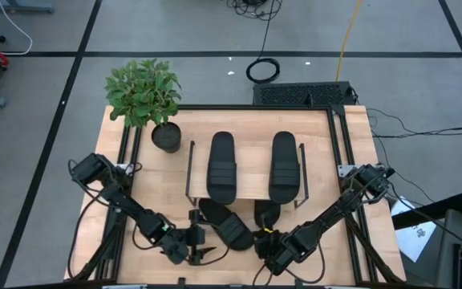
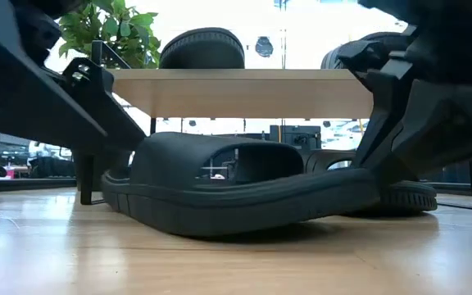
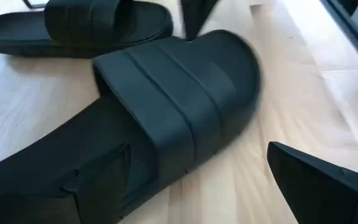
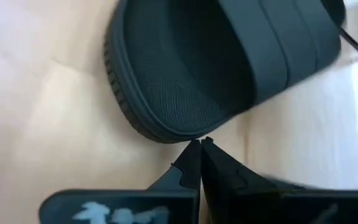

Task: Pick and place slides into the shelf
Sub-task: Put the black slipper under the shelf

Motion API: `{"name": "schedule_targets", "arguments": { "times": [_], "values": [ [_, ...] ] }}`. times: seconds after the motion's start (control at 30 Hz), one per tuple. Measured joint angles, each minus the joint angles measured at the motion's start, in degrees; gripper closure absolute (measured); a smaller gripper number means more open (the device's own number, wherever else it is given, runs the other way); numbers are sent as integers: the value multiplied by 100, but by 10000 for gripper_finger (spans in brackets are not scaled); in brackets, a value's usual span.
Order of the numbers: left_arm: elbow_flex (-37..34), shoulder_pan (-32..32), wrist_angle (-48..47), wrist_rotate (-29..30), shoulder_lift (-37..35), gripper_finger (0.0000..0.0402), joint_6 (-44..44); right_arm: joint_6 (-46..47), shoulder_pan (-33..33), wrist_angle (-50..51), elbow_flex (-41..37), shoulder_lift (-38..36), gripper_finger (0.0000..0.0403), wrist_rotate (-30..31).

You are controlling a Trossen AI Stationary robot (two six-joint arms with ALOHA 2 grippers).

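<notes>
Two black slides lie on the shelf's wooden top board (image 1: pixel 251 160), one to the left (image 1: pixel 221 167) and one to the right (image 1: pixel 284 166). Two more rest sole-down on the table in front. One slide is angled (image 1: pixel 224 223) (image 3: pixel 166 118) (image 2: pixel 236 188). The other slide (image 1: pixel 267 213) (image 4: pixel 216 68) has its toe end under the board. My left gripper (image 1: pixel 205 242) is open beside the angled slide's heel end. My right gripper (image 4: pixel 199 144) (image 1: pixel 265 235) is shut at the second slide's heel. My left gripper: I cannot tell whether it touches the angled slide. My right gripper has its shut fingertips (image 4: pixel 194 155) against the heel rim (image 4: pixel 179 135) of the second slide, coming low from the table's near side and pointing across the slide. That slide lies flat on the table.
A potted plant (image 1: pixel 143 92) in a black round pot (image 1: pixel 167 136) stands at the far left, beside the shelf's wire side frame (image 1: pixel 191 164). Black rails run along the table's left and right edges. Bare wood lies left of the shelf and along the near edge.
</notes>
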State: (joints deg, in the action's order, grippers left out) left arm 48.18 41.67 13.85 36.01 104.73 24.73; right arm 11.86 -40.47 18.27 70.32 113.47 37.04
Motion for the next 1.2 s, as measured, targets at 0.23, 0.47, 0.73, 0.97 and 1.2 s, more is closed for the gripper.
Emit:
{"name": "schedule_targets", "arguments": {
  "times": [0.23, 0.47, 0.73, 0.97, 1.2],
  "values": [
    [0, -138, -4, 212, 0, 25, 92, -307, -2, -428, 0, 0, 403, -431],
    [0, -457, -31, 271, 0, 25, 96, -402, -1, -499, -2, 0, 403, -446],
    [0, -776, -22, 305, 0, 25, 111, -747, -1, -1032, -7, 2, 403, -833],
    [0, -864, -22, 303, -2, 25, 74, -824, 28, -974, -7, 2, 403, -557],
    [0, -688, -26, 250, -2, 25, -64, -807, -87, -675, -7, -34, 403, 139]
  ]
}}
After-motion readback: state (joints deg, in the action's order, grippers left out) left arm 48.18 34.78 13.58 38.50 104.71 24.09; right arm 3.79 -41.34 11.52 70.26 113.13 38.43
